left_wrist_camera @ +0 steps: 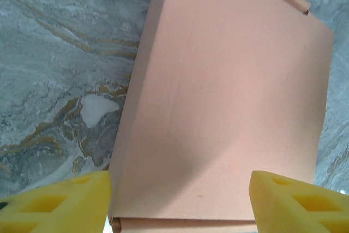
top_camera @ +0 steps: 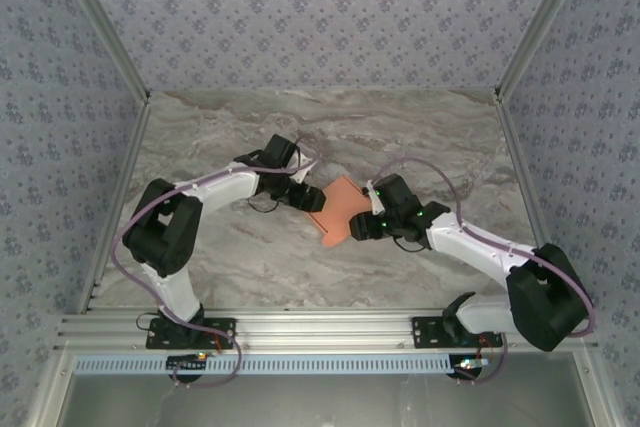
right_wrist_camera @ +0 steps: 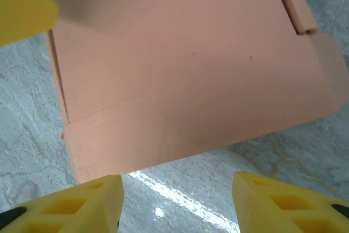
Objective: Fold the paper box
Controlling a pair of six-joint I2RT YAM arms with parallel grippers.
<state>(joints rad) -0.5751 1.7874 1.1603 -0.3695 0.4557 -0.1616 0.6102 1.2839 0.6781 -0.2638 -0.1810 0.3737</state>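
The paper box [top_camera: 338,209] is a salmon-orange flat card piece lying on the marble table between my two arms. In the left wrist view the paper box [left_wrist_camera: 223,96] runs away from the camera, and my left gripper [left_wrist_camera: 180,205] stands open with its yellow fingers [left_wrist_camera: 60,203] spread over the box's near end. In the right wrist view the paper box [right_wrist_camera: 185,64] lies just ahead with a crease along its near side. My right gripper [right_wrist_camera: 177,205] is open over bare table just short of that edge. From above, the left gripper [top_camera: 310,197] and right gripper [top_camera: 362,227] flank the box.
The marble table [top_camera: 250,267] is bounded by aluminium posts and patterned walls on three sides. A narrow flap [right_wrist_camera: 294,1] sticks up at the box's far right corner. A yellow finger of the left gripper [right_wrist_camera: 22,4] shows at the box's far left corner.
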